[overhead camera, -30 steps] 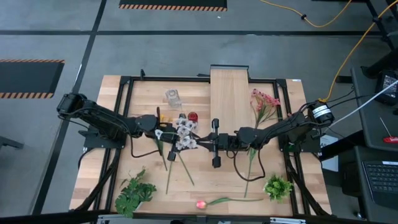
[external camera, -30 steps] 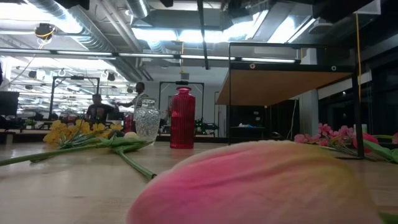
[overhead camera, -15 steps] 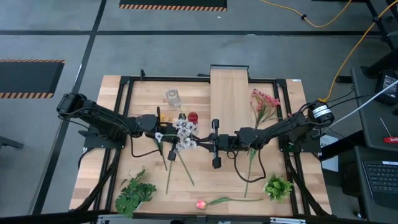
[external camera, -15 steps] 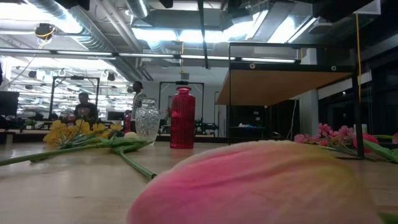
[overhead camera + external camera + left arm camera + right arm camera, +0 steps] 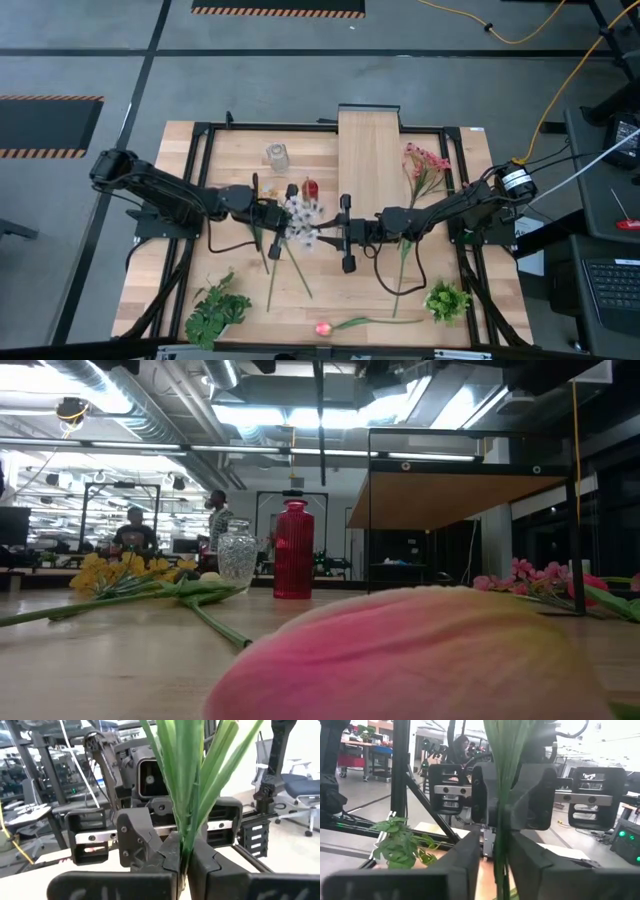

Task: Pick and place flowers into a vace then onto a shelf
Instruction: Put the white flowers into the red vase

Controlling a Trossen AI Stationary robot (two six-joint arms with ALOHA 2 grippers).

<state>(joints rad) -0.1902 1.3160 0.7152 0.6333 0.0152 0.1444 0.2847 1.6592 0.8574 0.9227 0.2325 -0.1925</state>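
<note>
Both hands meet mid-worktop: left hand (image 5: 283, 218) pinched on the white sprig's stem (image 5: 187, 805), right hand opening to release it. Light, floppy; grip low on the stem.

The table (image 5: 240, 290) is light, matt wood planking with visible grain, and the shelf (image 5: 368, 150) has the same pale wood top on a dark metal frame. The vace (image 5: 236, 556) is clear, glossy cut-pattern glass; the red cylinder (image 5: 293, 550) beside it is ribbed and shiny. Each end effector, left (image 5: 183, 865) and right (image 5: 495, 855), has matt black plastic-looking fingers, and the flowers (image 5: 300, 220) have smooth, slightly waxy green stems.
</note>
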